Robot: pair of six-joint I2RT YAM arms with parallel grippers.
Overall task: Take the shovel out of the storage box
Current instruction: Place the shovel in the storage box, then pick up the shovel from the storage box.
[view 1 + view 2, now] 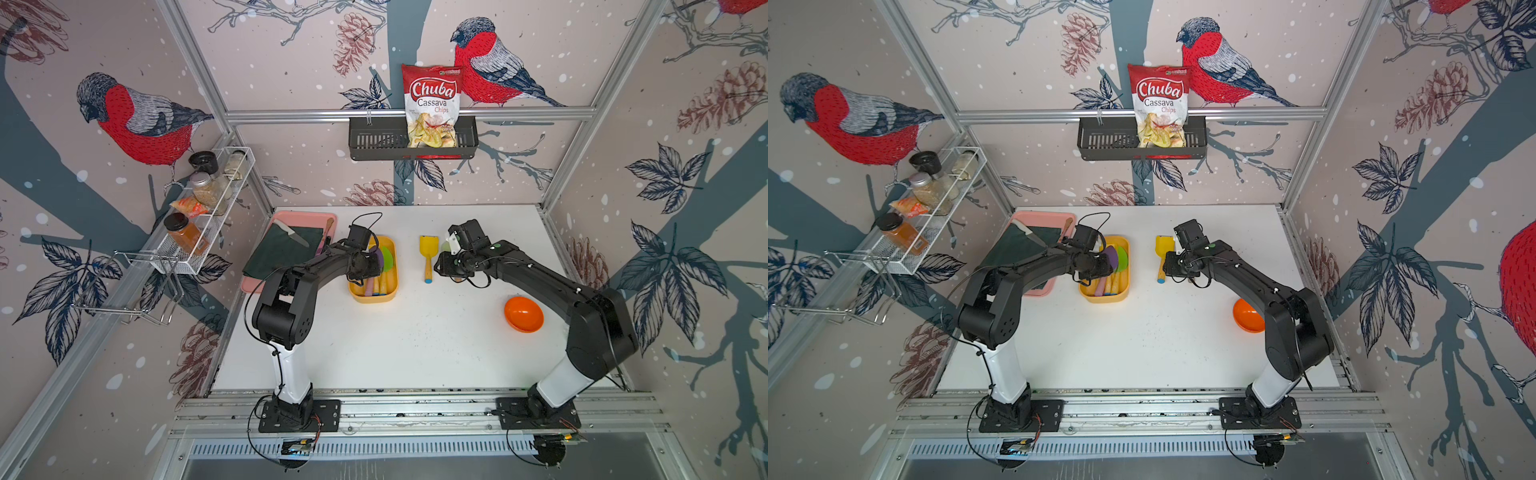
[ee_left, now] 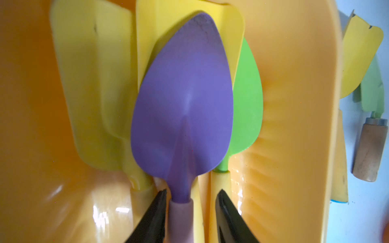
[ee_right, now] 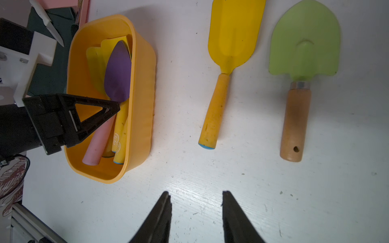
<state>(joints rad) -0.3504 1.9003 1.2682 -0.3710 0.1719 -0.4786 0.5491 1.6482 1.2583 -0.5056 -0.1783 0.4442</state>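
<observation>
The yellow-orange storage box [image 1: 374,297] [image 3: 143,84] stands left of the table's middle and holds several toy shovels. On top lies a purple shovel [image 2: 183,94] [image 3: 117,71] with a pink handle, over yellow and green ones. My left gripper [image 2: 192,190] reaches into the box, open. Its jaws straddle the purple shovel's handle, one finger against it and the other apart. My right gripper [image 3: 195,192] hovers open over bare table, holding nothing. A yellow shovel [image 1: 428,257] [image 3: 227,63] and a green shovel with a wooden handle [image 3: 303,52] lie on the table outside the box.
An orange bowl [image 1: 523,313] sits at the right, near my right arm. A pink tray [image 1: 291,216] with a dark cloth and a knife lies left of the box. A spice rack [image 1: 208,216] and a black basket with a chips bag [image 1: 432,104] hang on the walls.
</observation>
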